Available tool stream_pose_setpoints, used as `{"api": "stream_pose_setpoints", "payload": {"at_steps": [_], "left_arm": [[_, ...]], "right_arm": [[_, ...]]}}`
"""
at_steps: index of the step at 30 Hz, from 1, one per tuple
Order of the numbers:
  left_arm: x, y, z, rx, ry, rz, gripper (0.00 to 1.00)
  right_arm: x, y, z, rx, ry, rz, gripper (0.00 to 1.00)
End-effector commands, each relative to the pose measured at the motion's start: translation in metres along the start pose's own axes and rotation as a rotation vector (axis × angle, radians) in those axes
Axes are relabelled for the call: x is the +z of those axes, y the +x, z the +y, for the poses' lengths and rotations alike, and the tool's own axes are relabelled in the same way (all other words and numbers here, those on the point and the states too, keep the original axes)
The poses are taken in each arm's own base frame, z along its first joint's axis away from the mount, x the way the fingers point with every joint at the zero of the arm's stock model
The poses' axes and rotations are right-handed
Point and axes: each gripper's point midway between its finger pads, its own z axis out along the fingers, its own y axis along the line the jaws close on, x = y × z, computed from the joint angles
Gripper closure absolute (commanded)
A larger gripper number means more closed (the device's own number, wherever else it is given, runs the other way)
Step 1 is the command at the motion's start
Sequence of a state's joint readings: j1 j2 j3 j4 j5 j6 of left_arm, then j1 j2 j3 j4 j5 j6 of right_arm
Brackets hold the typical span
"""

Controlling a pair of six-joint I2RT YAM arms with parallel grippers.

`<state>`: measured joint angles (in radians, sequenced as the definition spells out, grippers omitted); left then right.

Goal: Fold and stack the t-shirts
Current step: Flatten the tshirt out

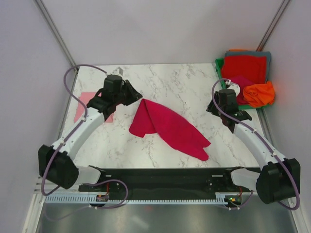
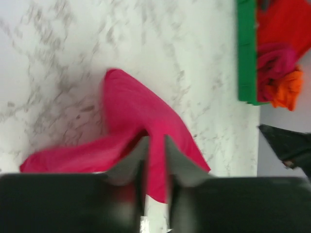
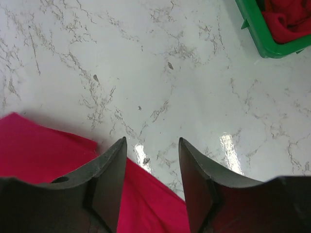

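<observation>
Spreading the crimson shirt [image 1: 167, 126], crumpled at the middle of the table [image 1: 194, 82], likely comes first. The right gripper [image 3: 152, 141], partly open and empty, should pinch its near-right edge. The left gripper [image 2: 156, 138], barely parted with its hold unclear, takes the far corner.

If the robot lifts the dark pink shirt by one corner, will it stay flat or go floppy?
Probably floppy: the dark pink shirt lies in soft folds, so the rest would likely hang down. It looks thin, so probably light. Pushed, it would likely bunch up rather than slide whole across the marble table.
</observation>
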<state>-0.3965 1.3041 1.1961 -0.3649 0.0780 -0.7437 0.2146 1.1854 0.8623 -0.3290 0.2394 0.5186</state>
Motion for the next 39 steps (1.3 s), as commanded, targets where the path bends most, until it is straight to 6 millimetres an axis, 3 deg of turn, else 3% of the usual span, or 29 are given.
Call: {"api": "stream_pose_setpoints", "payload": {"at_steps": [1, 3, 9, 11, 14, 15, 18, 19, 20, 21, 23, 24, 25, 26, 27, 30, 39], "left_arm": [[0.028, -0.009, 0.006, 0.000, -0.005, -0.064, 0.66], [0.041, -0.005, 0.014, 0.014, -0.053, -0.026, 0.44], [0.038, 0.011, 0.008, 0.118, -0.043, 0.025, 0.30], [0.039, 0.015, 0.015, 0.129, -0.065, 0.027, 0.26], [0.045, 0.028, 0.038, 0.119, -0.135, 0.041, 0.10], [0.047, 0.028, 0.045, 0.101, -0.156, 0.037, 0.00], [0.055, 0.037, 0.058, 0.049, -0.124, 0.072, 0.00], [0.060, 0.033, 0.048, 0.048, -0.058, 0.047, 0.00], [0.062, 0.045, 0.055, 0.048, -0.044, 0.062, 0.00], [0.063, 0.048, 0.047, 0.054, 0.020, 0.060, 0.01], [0.067, 0.042, 0.034, 0.084, 0.128, -0.010, 0.02], [0.070, 0.057, 0.044, 0.092, 0.138, 0.009, 0.03], [0.071, 0.052, 0.037, 0.100, 0.191, -0.033, 0.03], [0.070, 0.061, 0.041, 0.074, 0.201, -0.015, 0.03], [0.065, 0.062, 0.033, 0.088, 0.256, -0.005, 0.05], [0.061, 0.061, 0.026, 0.122, 0.290, -0.036, 0.07], [0.056, 0.065, 0.025, 0.100, 0.317, -0.041, 0.09]], "right_arm": [[-0.002, -0.005, 0.007, -0.012, -0.044, -0.011, 0.45], [-0.002, -0.001, 0.013, -0.044, -0.078, 0.020, 0.45], [-0.014, 0.003, 0.017, -0.132, -0.110, 0.103, 0.48], [-0.021, 0.009, 0.011, -0.164, -0.090, 0.143, 0.48], [-0.030, 0.015, -0.002, -0.190, -0.042, 0.179, 0.47], [-0.032, 0.019, -0.006, -0.192, -0.028, 0.190, 0.47], [-0.036, 0.029, -0.010, -0.155, -0.021, 0.207, 0.51], [-0.038, 0.030, -0.006, -0.137, -0.039, 0.214, 0.55], [-0.041, 0.030, -0.004, -0.121, -0.045, 0.220, 0.59], [-0.043, 0.029, -0.001, -0.100, -0.055, 0.217, 0.60], [-0.048, 0.033, 0.005, -0.082, -0.090, 0.221, 0.59], [-0.049, 0.046, 0.001, -0.075, -0.100, 0.236, 0.58], [-0.048, 0.053, -0.001, -0.038, -0.093, 0.240, 0.57], [-0.049, 0.053, -0.009, -0.017, -0.063, 0.203, 0.57], [-0.045, 0.073, -0.023, 0.003, -0.021, 0.229, 0.57], [-0.040, 0.091, -0.040, 0.070, 0.055, 0.230, 0.57], [-0.027, 0.127, -0.040, 0.150, 0.104, 0.303, 0.56]]}}
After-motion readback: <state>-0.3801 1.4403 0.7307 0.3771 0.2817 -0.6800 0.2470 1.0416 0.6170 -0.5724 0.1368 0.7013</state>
